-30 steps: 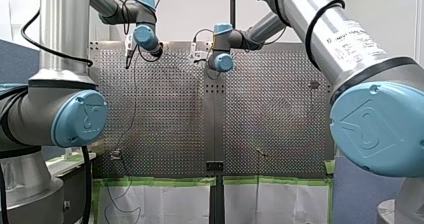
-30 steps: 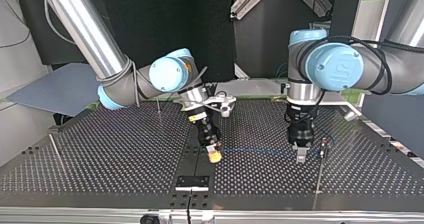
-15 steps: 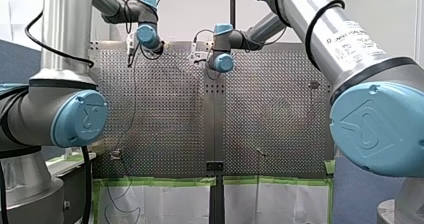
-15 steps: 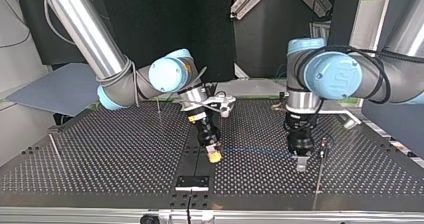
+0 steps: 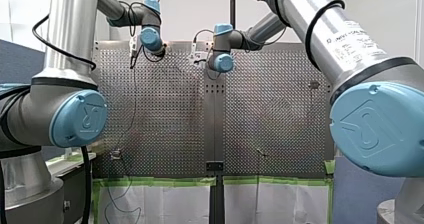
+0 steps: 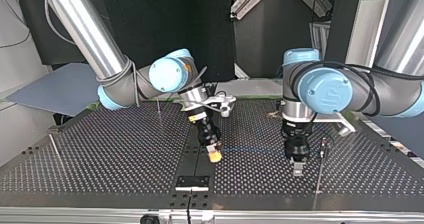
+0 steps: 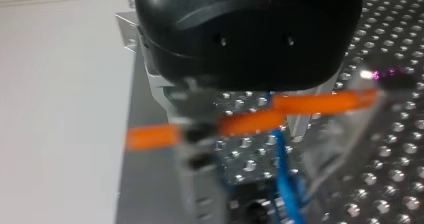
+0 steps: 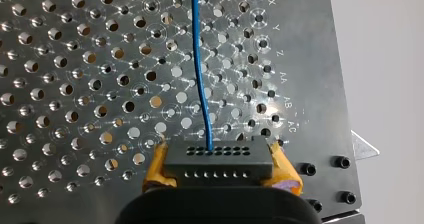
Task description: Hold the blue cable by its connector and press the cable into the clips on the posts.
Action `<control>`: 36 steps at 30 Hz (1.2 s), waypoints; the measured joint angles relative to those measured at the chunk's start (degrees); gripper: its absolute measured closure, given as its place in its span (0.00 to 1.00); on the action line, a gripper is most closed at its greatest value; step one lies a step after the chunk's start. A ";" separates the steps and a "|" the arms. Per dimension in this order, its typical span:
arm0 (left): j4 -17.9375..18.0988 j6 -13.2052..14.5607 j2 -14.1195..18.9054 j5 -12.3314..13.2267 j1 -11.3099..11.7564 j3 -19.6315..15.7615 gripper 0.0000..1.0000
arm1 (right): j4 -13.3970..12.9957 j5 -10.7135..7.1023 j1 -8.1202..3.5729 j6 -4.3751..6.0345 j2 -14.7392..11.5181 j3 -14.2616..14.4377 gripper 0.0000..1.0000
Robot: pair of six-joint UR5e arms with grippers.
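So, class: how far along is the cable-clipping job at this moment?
Done: my right gripper clamps the black rectangular connector between yellow pads, the thin blue cable leading from it. In hand: the cable runs over the perforated metal table to my left gripper, beside a thin metal post. Left: the cable seems to sit in no clip yet.

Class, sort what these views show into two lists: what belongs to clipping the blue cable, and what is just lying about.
For the job:
blue cable
connector
right gripper, holding the connector
left gripper, over the cable
post

Lying about:
black plate
grey board
green tape
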 joint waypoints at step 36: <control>0.08 -0.29 -1.23 -2.63 -1.05 1.24 1.00 | 0.68 -0.46 -0.28 0.00 0.05 0.00 1.00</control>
